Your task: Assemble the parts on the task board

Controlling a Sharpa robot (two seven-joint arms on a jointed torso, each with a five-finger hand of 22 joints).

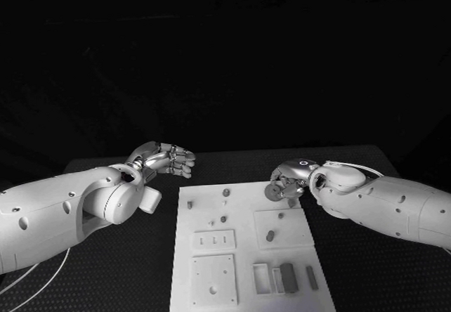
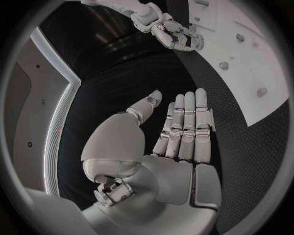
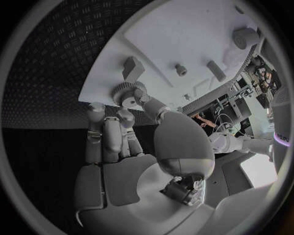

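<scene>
My right hand (image 3: 132, 147) pinches a small toothed grey gear (image 3: 127, 93) over the white task board (image 1: 247, 267); left hand (image 2: 178, 142) open, empty, at ten o'clock; next I judge: seat the gear.

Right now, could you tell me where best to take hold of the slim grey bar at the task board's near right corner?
Probably pinch its two long sides at mid-length, coming straight down. The slim grey bar lies flat, pointing away from the robot, with bare task board on both sides.
</scene>
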